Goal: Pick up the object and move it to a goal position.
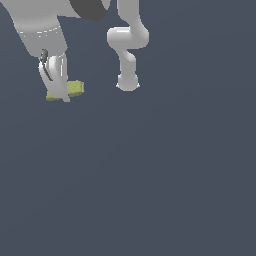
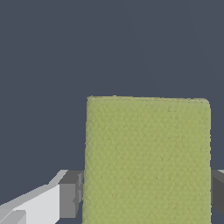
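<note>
The yellow-green block (image 1: 76, 88) lies at the exterior view's upper left, partly hidden behind my gripper (image 1: 62, 96), which comes down over its middle. In the wrist view the block (image 2: 148, 144) fills the space between my two fingers. The grey pad of one finger (image 2: 70, 194) sits against one long side and the other pad (image 2: 218, 192) against the opposite side, so the gripper (image 2: 146, 197) is shut on the block. I cannot tell whether the block rests on the floor or is lifted. No goal marker shows in either view.
The arm's white base and lower links (image 1: 127, 55) stand at the exterior view's upper middle, to the right of the block. The dark grey floor (image 1: 150, 175) spreads over the remaining view.
</note>
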### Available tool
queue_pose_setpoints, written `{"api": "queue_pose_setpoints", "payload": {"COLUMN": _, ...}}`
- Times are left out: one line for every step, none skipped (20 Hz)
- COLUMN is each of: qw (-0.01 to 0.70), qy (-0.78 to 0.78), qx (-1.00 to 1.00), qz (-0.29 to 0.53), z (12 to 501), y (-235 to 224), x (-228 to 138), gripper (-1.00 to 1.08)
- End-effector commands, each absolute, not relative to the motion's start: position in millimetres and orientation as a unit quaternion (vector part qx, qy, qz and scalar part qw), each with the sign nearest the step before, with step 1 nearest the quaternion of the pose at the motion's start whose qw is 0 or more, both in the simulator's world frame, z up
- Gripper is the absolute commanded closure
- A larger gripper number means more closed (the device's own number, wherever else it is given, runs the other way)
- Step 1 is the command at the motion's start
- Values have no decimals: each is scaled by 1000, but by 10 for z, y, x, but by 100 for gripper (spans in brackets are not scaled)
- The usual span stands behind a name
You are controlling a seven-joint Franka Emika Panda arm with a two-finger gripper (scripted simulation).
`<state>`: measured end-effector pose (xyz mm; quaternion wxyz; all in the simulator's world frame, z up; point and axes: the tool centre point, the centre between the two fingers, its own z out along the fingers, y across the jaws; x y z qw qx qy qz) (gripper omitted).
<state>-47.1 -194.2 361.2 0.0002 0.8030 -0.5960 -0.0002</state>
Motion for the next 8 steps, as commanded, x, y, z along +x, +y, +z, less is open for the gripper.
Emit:
{"api": "queue_pose_setpoints", "payload": {"qw": 0, "qy": -596, "qx": 803, "qz": 0, "z": 3669, "y": -1964, "x": -459, "gripper": 108}}
{"api": "queue_pose_setpoints", "payload": {"qw": 0, "qy": -596, "qx": 803, "qz": 0, "z": 3679, "y": -1969, "x": -456, "gripper": 108}}
{"api": "queue_pose_setpoints", "payload": {"qw": 0, "qy": -596, "qx": 803, "qz": 0, "z": 3684, "y": -1972, "x": -454, "gripper": 108}}
{"api": "queue_pose_setpoints", "payload": {"qw": 0, "qy": -596, "qx": 803, "qz": 0, "z": 3685, "y": -1972, "x": -452, "gripper": 108}}
{"api": "queue_pose_setpoints", "payload": {"qw": 0, "qy": -596, "qx": 803, "qz": 0, "z": 3682, "y": -1971, "x": -451, "gripper": 108}}
{"api": "queue_pose_setpoints", "payload": {"qw": 0, "qy": -596, "qx": 803, "qz": 0, "z": 3675, "y": -1968, "x": -451, "gripper": 108}}
{"api": "queue_pose_setpoints", "payload": {"qw": 0, "qy": -596, "qx": 803, "qz": 0, "z": 3668, "y": -1965, "x": -451, "gripper": 108}}
{"api": "queue_pose_setpoints", "payload": {"qw": 0, "qy": -596, "qx": 803, "qz": 0, "z": 3666, "y": -1964, "x": -451, "gripper": 108}}
